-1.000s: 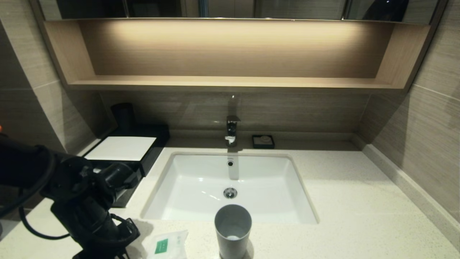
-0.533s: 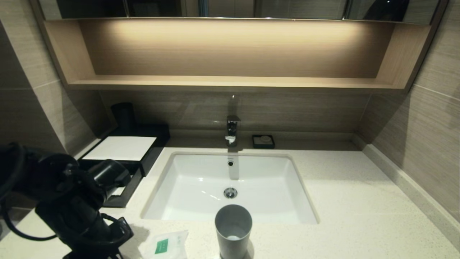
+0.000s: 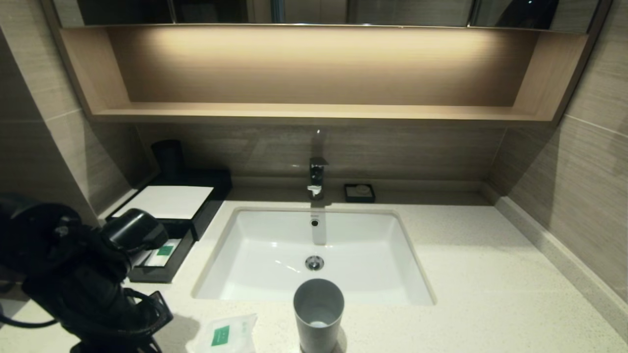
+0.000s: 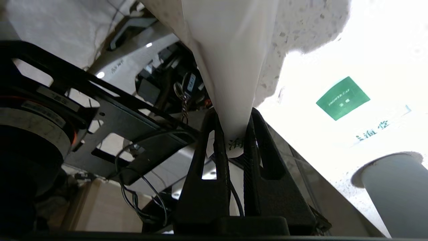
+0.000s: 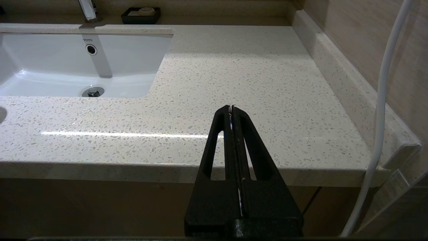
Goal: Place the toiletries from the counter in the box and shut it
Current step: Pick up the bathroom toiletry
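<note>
Bare counter [image 3: 490,274] right of cup [image 3: 318,314].

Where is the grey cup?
In the head view the cup stands on the counter's front edge, before the sink, with a green-labelled packet on its left.

Speckled stone counter [image 5: 234,73], glossy white sink [image 3: 274,255], matt grey plastic cup [image 3: 318,314].

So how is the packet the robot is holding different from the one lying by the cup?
The held packet is pinched by its end in the left gripper, hanging clear of the counter; the squarish packet lies flat on the counter near the grey cup. The held packet looks narrow; the other looks wide and squarish. The squarish packet shows a green label; none shows on the held one. Both are whitish plastic.
</note>
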`<state>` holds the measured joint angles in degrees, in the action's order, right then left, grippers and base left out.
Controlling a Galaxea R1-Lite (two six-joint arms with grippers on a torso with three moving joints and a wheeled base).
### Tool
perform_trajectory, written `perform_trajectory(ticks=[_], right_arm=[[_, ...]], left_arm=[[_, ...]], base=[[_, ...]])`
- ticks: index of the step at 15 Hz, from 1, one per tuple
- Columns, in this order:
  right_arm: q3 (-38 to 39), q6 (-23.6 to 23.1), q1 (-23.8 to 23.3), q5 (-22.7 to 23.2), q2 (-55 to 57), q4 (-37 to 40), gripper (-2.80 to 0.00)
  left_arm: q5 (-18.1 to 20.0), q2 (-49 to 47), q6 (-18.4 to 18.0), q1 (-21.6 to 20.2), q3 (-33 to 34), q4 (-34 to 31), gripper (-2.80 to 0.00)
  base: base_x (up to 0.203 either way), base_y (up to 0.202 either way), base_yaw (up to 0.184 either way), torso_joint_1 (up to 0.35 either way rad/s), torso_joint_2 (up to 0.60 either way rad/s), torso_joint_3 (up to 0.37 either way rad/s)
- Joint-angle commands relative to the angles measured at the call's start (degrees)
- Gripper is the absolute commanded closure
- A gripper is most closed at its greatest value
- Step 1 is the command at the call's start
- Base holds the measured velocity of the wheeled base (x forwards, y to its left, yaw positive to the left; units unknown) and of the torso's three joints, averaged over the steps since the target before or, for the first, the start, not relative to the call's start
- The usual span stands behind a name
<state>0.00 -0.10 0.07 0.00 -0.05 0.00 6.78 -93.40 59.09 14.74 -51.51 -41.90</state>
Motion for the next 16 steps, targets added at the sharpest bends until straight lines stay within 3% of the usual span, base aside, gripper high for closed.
perform_trajectory(ticks=[1,4,7,9,12,16], right_arm=[[0.09,-0.06,0.01,0.0,0.05,0.0,0.0],[0.09,0.01,0.01,0.0,0.05,0.0,0.0],[0.09,-0.06,0.01,0.0,0.05,0.0,0.0],[0.09,-0.07,0.01,0.0,0.05,-0.01,0.0],[0.09,-0.05,0.01,0.0,0.05,0.0,0.0],[0.09,0.01,0.01,0.0,0.05,0.0,0.0]], left_arm=[[-3.45,1.78,-0.71,0.03,-0.16,-0.2,0.0],[-6.93,5.42,-3.86,0.03,-0.25,-0.17,0.0],[-7.68,9.92,-8.39,0.03,-1.09,-0.49,0.0],[-9.06,11.47,-14.09,-0.05,-2.0,-2.45,0.0],[-18.04,11.68,-23.84,-0.38,-2.37,-4.02,0.0],[-19.69,11.23,-34.95,-4.8,-5.43,-3.52,0.0]], base=[[0.0,0.0,0.0,0.0,0.0,0.0],[0.0,0.0,0.0,0.0,0.0,0.0],[0.0,0.0,0.0,0.0,0.0,0.0],[0.0,0.0,0.0,0.0,0.0,0.0],[0.0,0.0,0.0,0.0,0.0,0.0],[0.0,0.0,0.0,0.0,0.0,0.0]])
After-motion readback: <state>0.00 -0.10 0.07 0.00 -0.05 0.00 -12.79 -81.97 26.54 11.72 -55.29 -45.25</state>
